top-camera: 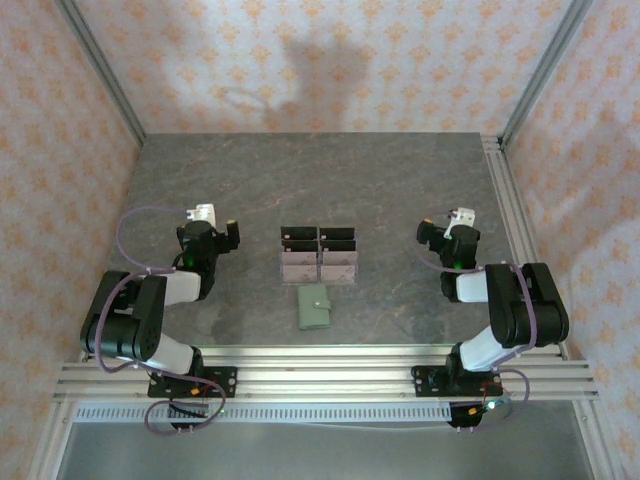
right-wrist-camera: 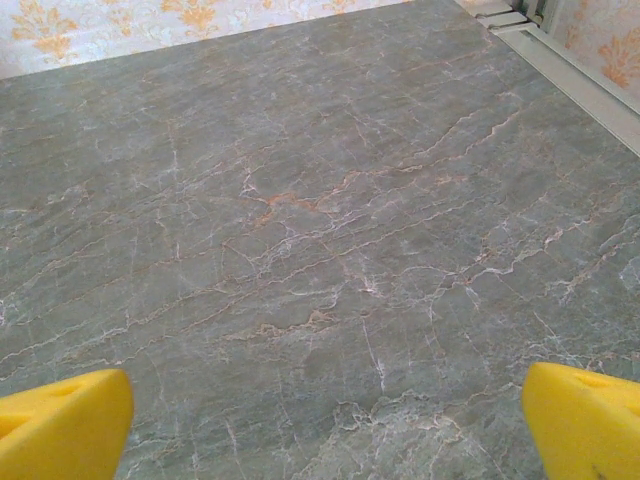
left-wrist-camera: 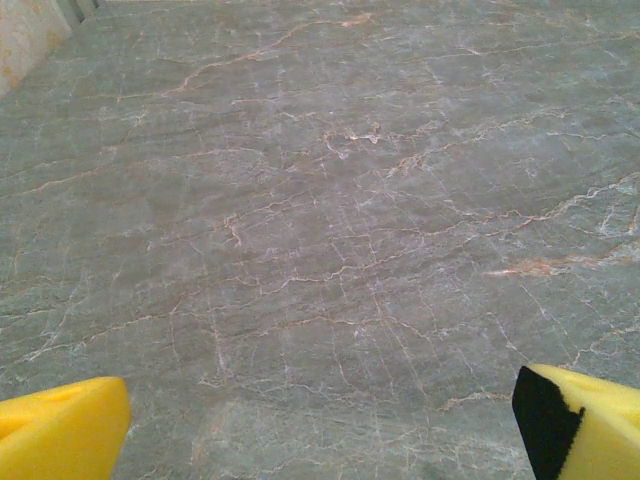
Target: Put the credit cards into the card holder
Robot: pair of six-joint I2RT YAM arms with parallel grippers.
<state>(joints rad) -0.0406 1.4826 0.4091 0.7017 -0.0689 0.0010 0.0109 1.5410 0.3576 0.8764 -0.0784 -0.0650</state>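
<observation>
Orange-flowered wallpaper closes in a grey, marble-veined desk (top-camera: 400, 180), and all the task's things sit in a tight group at its middle, between the 2 arms. The credit cards (top-camera: 299, 236) stand upright in a clear tiered stand (top-camera: 318, 279), in what looks like 4 rows of 2 slots, dark ones at the back and paler ones in front. Just on the near side of the stand lies the card holder (top-camera: 318, 308), flat on the desk and folded shut, its snap tab across the front. The left pincer (top-camera: 228, 236) hangs over bare desk well to the left of the stand, and the right pincer (top-camera: 430, 232) does the same well to the right. Both are released, and the wrist views show yellow fingers (left-wrist-camera: 60, 430) spread wide with nothing between them. No card has been moved, so the job is at its start, and the first step is probably to open the card holder. To do that well, 1 pincer should pin the green body against the desk while the other lifts the tab, or the light wallet may simply slide. After that, a card is best pinched by its exposed top edge and drawn straight up, so that the stand does not tip.
</observation>
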